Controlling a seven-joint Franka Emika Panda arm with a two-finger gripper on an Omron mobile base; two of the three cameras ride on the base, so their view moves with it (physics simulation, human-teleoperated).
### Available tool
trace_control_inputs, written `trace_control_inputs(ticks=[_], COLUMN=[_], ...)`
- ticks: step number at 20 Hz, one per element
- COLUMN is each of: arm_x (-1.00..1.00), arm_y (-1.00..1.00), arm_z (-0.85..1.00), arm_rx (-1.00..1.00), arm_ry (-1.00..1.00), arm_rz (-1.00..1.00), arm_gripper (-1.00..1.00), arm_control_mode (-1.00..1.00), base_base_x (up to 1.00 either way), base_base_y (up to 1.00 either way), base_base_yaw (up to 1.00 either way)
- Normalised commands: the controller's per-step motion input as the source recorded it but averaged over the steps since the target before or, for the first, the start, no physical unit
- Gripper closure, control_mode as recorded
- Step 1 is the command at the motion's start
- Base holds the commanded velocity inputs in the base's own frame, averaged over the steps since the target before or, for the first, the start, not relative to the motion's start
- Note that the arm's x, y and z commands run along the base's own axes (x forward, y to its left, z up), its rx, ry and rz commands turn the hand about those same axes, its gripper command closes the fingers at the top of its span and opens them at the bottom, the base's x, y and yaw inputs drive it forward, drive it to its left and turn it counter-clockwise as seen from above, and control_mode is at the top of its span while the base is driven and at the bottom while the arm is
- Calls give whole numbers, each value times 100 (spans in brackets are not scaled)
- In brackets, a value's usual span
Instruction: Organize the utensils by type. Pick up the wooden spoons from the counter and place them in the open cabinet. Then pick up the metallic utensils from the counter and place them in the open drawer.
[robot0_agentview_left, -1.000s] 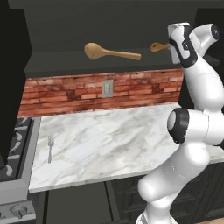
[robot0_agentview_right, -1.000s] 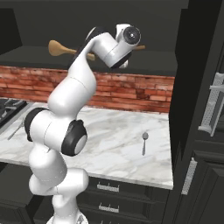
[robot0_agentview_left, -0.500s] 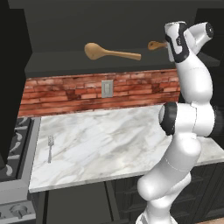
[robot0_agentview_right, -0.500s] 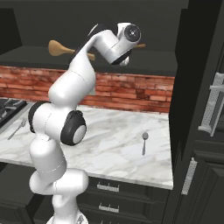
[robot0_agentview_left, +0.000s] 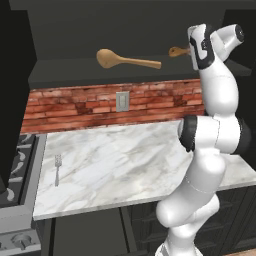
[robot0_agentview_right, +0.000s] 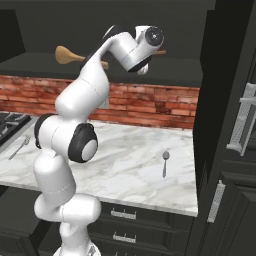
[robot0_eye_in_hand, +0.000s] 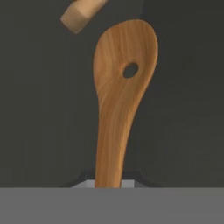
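Up at cabinet (robot0_agentview_left: 65, 75), pincer (robot0_eye_in_hand: 108, 183) (gripping spoon (robot0_eye_in_hand: 120, 87)).

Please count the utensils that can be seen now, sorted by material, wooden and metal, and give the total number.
Wooden: 2, the large light spoon in the open cabinet and the smaller orange-brown spoon at the gripper.
Metal: 2, the fork and the small spoon, both on the counter.
Total: 4.
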Motion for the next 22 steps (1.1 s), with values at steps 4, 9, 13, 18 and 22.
trace_control_inputs(ticks=[4,9,13,18,22], arm_x=[13,5,0,0,0], arm_y=[4,0,0,0,0], arm_z=[-24,-24,-25,-26,-24], arm_rx=[0,0,0,0,0], arm_ry=[0,0,0,0,1], arm_rz=[3,5,6,8,8], arm_gripper=[-100,-100,-100,-100,-100], arm_control_mode=[-100,-100,-100,-100,-100], base_base_x=[0,0,0,0,0], base_base_y=[0,0,0,0,0], base_base_yaw=[0,0,0,0,0])
